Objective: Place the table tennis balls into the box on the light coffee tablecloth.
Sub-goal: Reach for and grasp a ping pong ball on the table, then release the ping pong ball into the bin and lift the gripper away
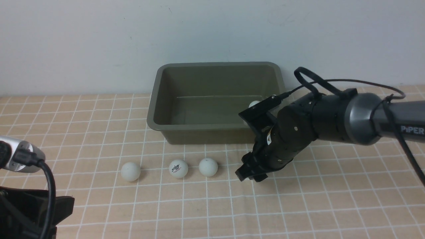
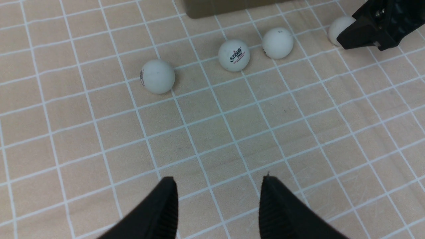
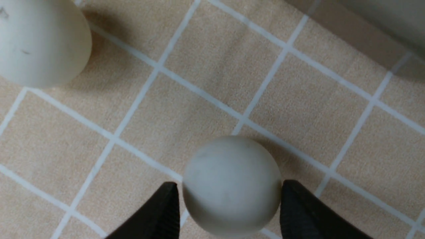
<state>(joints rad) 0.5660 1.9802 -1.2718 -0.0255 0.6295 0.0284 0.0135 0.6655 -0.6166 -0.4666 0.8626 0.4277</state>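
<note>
The right gripper (image 3: 229,184) has its two fingertips against opposite sides of a ball (image 3: 231,187), jaws open only to the ball's width. The ball rests on the checked cloth (image 3: 212,99), just in front of the box (image 1: 206,136) near its right front corner.

The left gripper (image 2: 217,186) is partly open with nothing between its fingers, above bare cloth well in front of the box.

The box stands on the cloth against the back wall. One white ball (image 1: 254,104) lies inside near its right end, partly hidden behind the right arm; the rest of its floor is bare.

Three more balls (image 1: 178,168) lie in a loose row in front of the box's front wall, the middle one with its printed logo facing up.

Only the front view looks into the box. That view hides the gripped ball behind the right gripper. The left wrist view shows part of it behind a dark fingertip, and the right wrist view shows it whole.
</note>
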